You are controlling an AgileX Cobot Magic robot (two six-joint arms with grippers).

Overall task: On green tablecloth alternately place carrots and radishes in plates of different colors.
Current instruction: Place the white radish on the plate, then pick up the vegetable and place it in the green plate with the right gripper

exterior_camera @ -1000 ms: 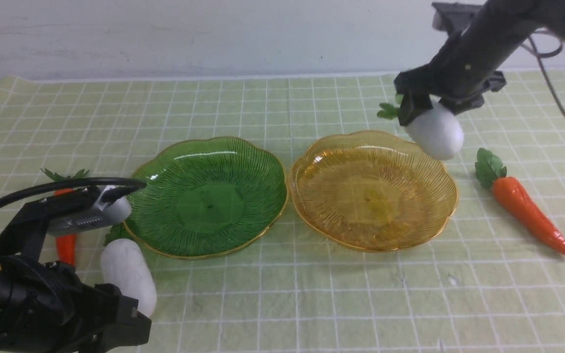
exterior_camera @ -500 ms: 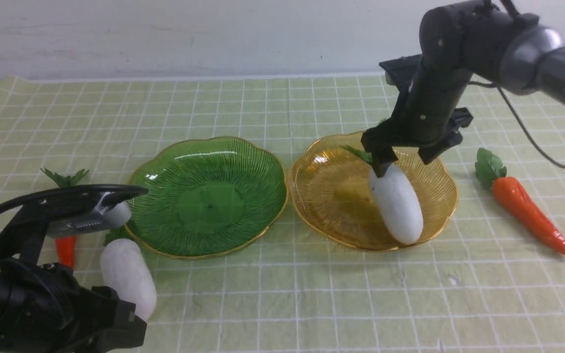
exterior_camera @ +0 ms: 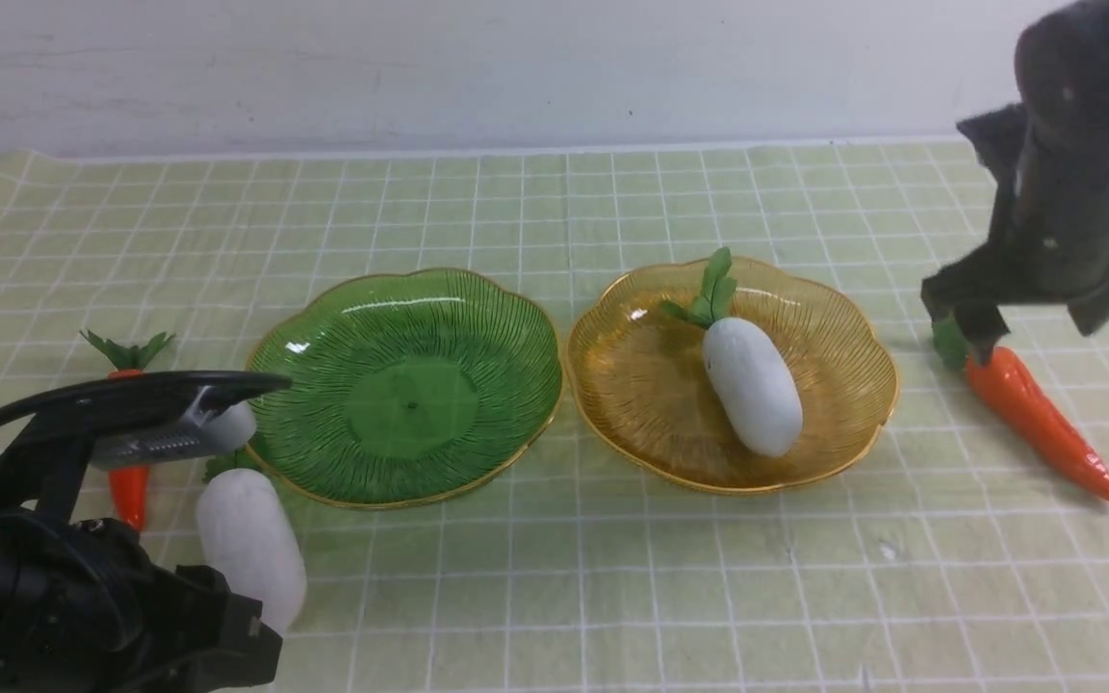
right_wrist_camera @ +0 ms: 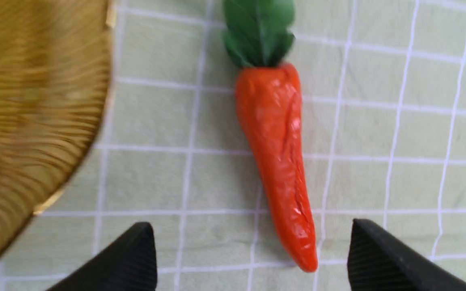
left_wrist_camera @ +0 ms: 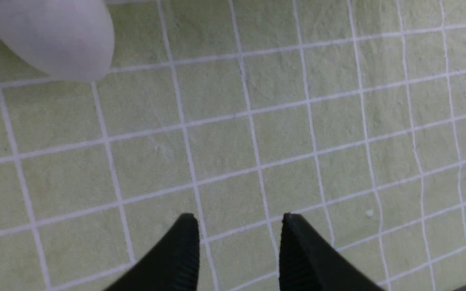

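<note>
The green tablecloth (exterior_camera: 554, 597) covers the table. The dark green plate (exterior_camera: 410, 385) is empty. The amber plate (exterior_camera: 651, 385) holds one white radish (exterior_camera: 752, 385), leaves pointing away from me. A second radish (exterior_camera: 251, 544) lies on the cloth near the green plate and shows in the left wrist view (left_wrist_camera: 51, 36). One carrot (exterior_camera: 129, 486) lies at the far left, partly hidden by my left arm. The other carrot (exterior_camera: 1041, 423) lies right of the amber plate. My right gripper (exterior_camera: 1031, 322) hangs open and empty over it (right_wrist_camera: 253, 230). My left gripper (left_wrist_camera: 237, 218) is open over bare cloth.
My left arm's wrist camera and cable (exterior_camera: 131, 404) stand in front of the left carrot and radish. A white wall runs behind the cloth's far edge (exterior_camera: 516, 152). The amber plate's rim (right_wrist_camera: 107, 81) lies beside the right carrot (right_wrist_camera: 277, 153).
My right gripper carried the radish over the amber plate, let it go there, and moved right to above the right carrot. The left arm has hardly moved.
</note>
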